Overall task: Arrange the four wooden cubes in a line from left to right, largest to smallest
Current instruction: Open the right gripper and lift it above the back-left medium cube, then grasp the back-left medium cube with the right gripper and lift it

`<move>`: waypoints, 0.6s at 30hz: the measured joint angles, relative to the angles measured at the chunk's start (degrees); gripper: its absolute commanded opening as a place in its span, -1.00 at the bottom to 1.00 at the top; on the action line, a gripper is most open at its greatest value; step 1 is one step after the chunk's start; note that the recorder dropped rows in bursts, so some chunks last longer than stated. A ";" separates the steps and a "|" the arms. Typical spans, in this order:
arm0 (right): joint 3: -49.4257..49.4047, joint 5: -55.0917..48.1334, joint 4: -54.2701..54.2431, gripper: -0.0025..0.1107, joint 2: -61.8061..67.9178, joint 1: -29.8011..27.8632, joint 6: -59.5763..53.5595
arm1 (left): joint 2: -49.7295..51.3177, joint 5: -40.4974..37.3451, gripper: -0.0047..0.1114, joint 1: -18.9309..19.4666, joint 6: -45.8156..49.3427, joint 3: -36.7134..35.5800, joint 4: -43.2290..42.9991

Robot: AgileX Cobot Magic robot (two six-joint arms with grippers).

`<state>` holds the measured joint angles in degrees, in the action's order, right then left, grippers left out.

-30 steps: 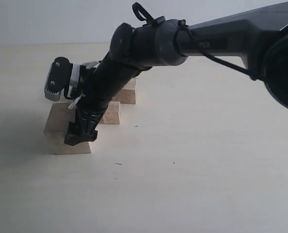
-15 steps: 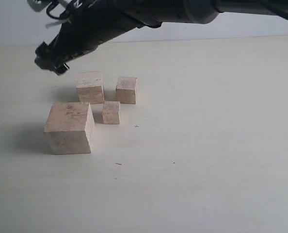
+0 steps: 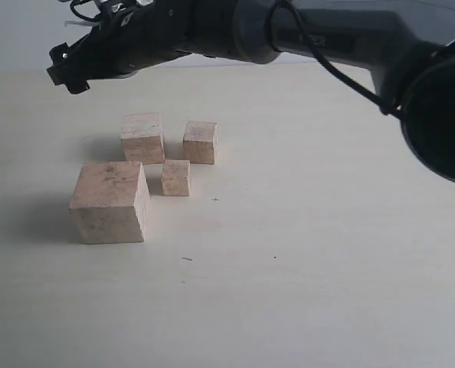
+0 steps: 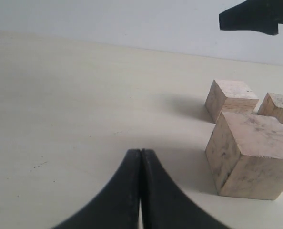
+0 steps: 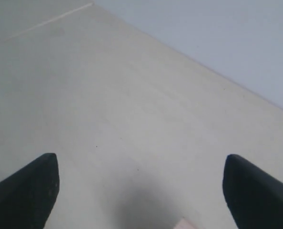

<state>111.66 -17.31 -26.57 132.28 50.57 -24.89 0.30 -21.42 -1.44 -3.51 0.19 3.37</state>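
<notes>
Exterior view: four cubes cluster left of centre on the table, with the largest cube nearest. The right gripper hangs above them.
Left wrist view: the left gripper is clenched and empty.
Right wrist view: the jaws are spread wide and empty, with perhaps a cube's corner below.

A pale cream surface fills most of the scene, matte and smooth, marked by a few tiny dark specks. Behind it rises a plain, pale grey-blue wall. The light is soft and even, casting faint, blurred shadows.
</notes>
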 measured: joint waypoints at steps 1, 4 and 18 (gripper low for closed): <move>1.71 -2.10 5.68 0.57 0.87 0.00 5.10 | 0.00 0.00 -0.92 0.00 0.00 0.00 0.00; 5.56 -9.08 23.22 0.57 2.52 0.00 23.26 | 0.00 0.00 -0.92 0.00 0.00 0.00 0.00; 8.47 -16.81 40.79 0.57 5.23 -0.11 52.19 | 0.00 0.00 -0.92 0.00 0.00 0.00 0.00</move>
<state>120.13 -34.12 14.22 137.51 50.46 27.30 0.30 -21.42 -1.44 -3.51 0.19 3.37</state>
